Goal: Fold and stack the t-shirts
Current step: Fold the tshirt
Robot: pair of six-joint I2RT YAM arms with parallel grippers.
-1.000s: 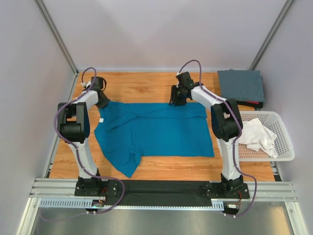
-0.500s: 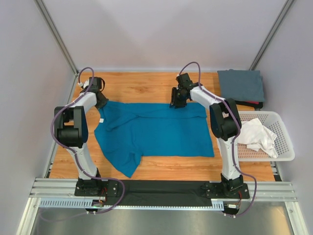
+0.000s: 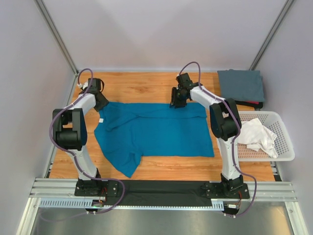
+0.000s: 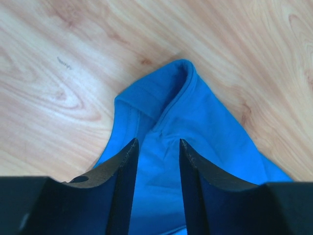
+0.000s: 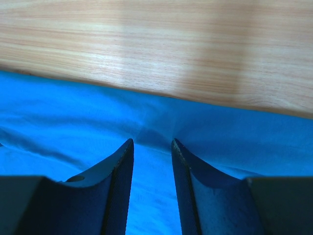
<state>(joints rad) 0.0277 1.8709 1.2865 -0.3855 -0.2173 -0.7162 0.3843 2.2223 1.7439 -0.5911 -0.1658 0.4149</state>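
You have the bright teal-blue short-sleeved cloth t-shirt (image 3: 161, 132) partly folded across the middle of the wooden table (image 3: 142, 83). Its length runs left to right, one sleeve points toward the near edge on the left, and its far left corner is rumpled into a raised fold. Your slate grey cloth t-shirt (image 3: 240, 85) sits folded in a flat square at the far right corner. Your white cloth t-shirt (image 3: 255, 134) lies crumpled in the white plastic lattice basket (image 3: 286, 142) on the right.

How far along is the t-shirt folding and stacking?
Done: the grey t-shirt lies folded at the far right corner. In hand: the teal-blue t-shirt has its far side folded over, left gripper and right gripper at its far edge, jaws apart. Left: folding the rest of it, then the white t-shirt crumpled in the basket.
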